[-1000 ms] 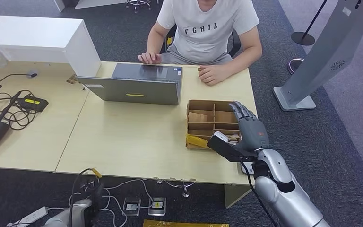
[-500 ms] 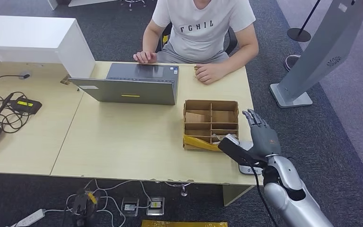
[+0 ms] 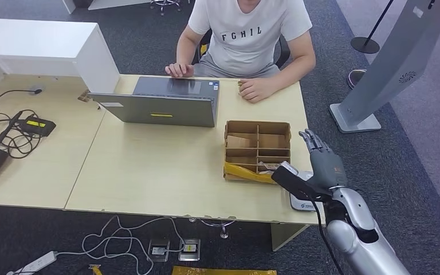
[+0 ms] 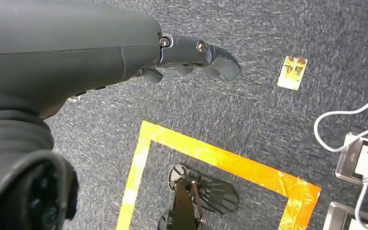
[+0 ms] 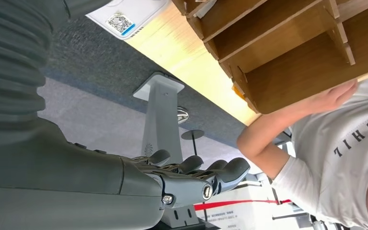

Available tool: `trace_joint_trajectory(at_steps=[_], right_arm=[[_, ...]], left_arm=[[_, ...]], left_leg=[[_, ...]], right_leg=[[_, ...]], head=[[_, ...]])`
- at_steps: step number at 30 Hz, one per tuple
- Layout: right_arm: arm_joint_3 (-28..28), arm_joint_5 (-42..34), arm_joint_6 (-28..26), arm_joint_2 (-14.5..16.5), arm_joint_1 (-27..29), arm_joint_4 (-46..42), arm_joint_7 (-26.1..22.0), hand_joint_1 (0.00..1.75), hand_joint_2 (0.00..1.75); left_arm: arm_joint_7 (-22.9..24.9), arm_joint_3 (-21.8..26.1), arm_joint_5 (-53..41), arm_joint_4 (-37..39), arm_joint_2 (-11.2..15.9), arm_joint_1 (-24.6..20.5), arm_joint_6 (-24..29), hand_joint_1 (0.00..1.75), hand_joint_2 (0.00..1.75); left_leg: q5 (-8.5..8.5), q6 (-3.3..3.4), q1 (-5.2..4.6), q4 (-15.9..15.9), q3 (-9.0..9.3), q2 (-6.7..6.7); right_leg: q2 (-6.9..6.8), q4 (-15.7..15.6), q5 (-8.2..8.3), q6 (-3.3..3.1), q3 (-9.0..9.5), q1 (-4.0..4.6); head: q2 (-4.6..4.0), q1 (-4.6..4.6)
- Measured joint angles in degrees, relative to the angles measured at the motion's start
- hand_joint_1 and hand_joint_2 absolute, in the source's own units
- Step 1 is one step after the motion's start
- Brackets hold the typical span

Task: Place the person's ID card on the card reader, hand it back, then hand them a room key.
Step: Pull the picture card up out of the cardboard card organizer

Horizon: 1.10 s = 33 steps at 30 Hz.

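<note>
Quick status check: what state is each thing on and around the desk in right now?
Right hand: open, fingers extended, holding nothing, beside the box.
Left hand: holding nothing, hanging over the carpet.
Laptop: open, facing the person.
Cardboard divider box: upright, open-topped.
Card reader: flat on the desk edge, partly hidden by the right hand.
Person's hands: resting on the desk.

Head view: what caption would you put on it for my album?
Robot's right hand hovers open beside a cardboard box; a person waits behind a laptop.
</note>
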Motion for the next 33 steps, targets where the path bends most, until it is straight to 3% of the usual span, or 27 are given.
trace_joint_trajectory(at_steps=[11, 19, 33], right_arm=[[0.0, -1.73, -1.86, 0.04, -0.7, 0.34, -2.16, 0.0, 1.75], [1.33, 0.83, -6.5, 0.79, -1.36, 2.99, -3.71, 0.0, 1.75], [3.58, 0.74, -6.94, 2.73, -2.98, 7.3, -4.72, 0.0, 1.75]], left_arm=[[2.32, 0.52, -0.4, 0.18, 0.11, 0.27, 0.16, 0.0, 0.0], [2.31, 0.52, -0.66, 0.21, 0.2, 0.26, -0.27, 0.0, 0.0], [2.21, 0.57, -0.25, 0.23, 0.31, 0.28, -0.82, 0.0, 0.0]], left_leg=[[0.0, 0.0, 0.0, 0.0, -0.01, -0.01], [0.0, 0.0, 0.01, -0.01, 0.0, -0.01], [0.0, 0.0, 0.01, -0.01, -0.02, -0.04]], right_leg=[[0.0, 0.01, 0.0, 0.0, 0.01, 0.0], [0.0, 0.01, 0.0, 0.0, 0.03, 0.0], [-0.02, 0.01, 0.0, 0.0, 0.03, 0.01]], head=[[0.0, 0.01], [0.0, 0.0], [0.0, 0.01]])
